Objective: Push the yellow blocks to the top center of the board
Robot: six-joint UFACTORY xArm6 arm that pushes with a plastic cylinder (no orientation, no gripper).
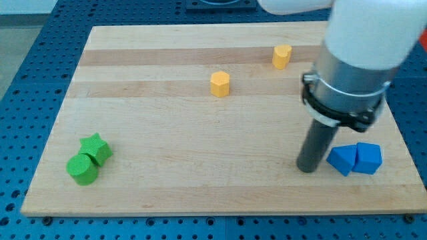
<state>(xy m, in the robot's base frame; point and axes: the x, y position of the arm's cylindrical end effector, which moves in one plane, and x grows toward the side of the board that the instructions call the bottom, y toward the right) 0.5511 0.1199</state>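
My tip (307,168) sits low on the desk (167,180), just left of the blue blocks (355,159), a bare rod tool pinching nothing. Both yellow blocks, one (220,84) near centre, one (282,57) upper right, wait well apart from it; best to swing below each and shove up-centre

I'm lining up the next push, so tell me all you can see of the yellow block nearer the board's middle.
The yellow block is a small, matte, chunky piece, roughly hexagonal on top, its lit top paler than its sides. It sits flat on the wooden board, just above centre, touching nothing. The other yellow block lies apart toward the view's upper right. My tip is well off to the lower right, beside the blue blocks.
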